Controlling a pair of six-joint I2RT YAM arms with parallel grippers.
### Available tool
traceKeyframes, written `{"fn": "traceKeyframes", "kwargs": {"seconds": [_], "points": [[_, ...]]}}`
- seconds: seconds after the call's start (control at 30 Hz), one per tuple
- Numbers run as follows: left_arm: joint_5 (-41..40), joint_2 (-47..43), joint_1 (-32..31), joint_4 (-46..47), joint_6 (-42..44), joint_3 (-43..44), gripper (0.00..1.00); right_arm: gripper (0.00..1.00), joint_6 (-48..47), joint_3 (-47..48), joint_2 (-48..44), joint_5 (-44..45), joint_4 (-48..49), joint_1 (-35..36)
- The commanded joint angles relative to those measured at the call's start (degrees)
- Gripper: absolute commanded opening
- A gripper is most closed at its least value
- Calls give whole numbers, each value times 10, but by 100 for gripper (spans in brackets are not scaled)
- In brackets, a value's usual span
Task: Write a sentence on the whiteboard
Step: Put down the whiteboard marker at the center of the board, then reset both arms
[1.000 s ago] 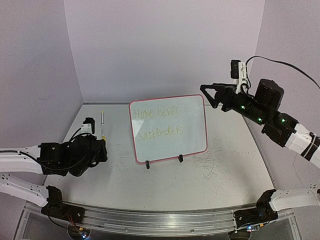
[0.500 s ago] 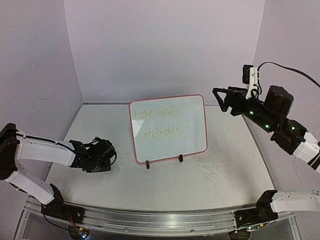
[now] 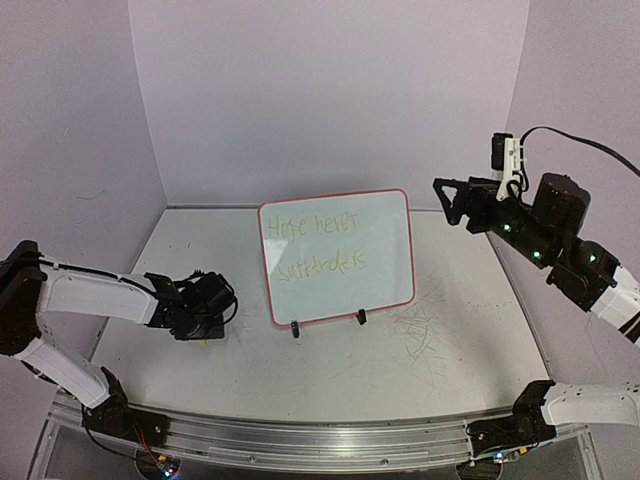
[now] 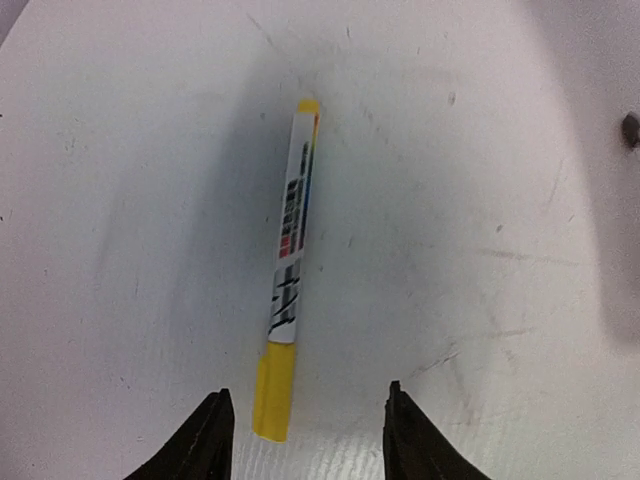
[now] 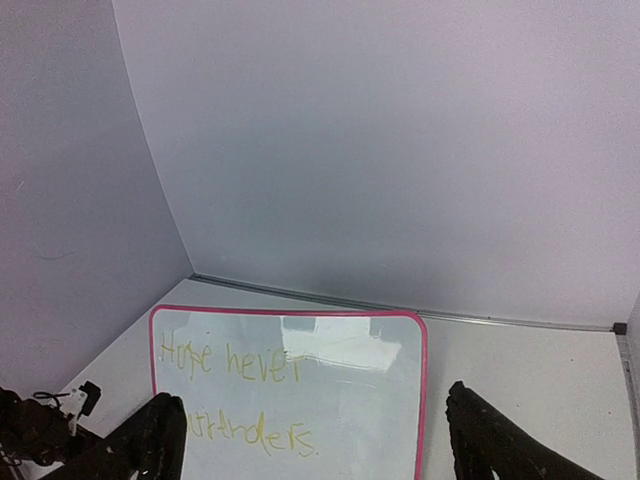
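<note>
Whiteboard (image 3: 385,250) — glossy, round-cornered, pink-framed

Left hand (image 4: 308,435) low, spread; right hand (image 5: 312,448) raised, spread.

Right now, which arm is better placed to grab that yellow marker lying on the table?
Left. The left gripper, open, hangs right over the marker, whose near end lies between its fingers. The right gripper is raised off to the right of the whiteboard, far from it.
</note>
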Motion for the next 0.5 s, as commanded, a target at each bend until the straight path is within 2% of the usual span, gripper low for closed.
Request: {"fn": "traceKeyframes", "kwargs": {"seconds": [0.0, 0.13, 0.23, 0.37, 0.47], "points": [[-60, -77, 11, -58, 49, 103, 59, 97, -18, 60, -15, 80, -31, 1], [-107, -148, 13, -78, 135, 218, 74, 98, -47, 89, -42, 122, -38, 1], [-113, -198, 13, -27, 239, 298, 82, 98, -68, 110, -61, 151, -39, 1], [-50, -237, 13, 76, 368, 364, 87, 98, -92, 130, -78, 174, -39, 1], [-6, -241, 13, 114, 425, 406, 89, 98, -99, 147, -82, 190, -39, 1]]}}
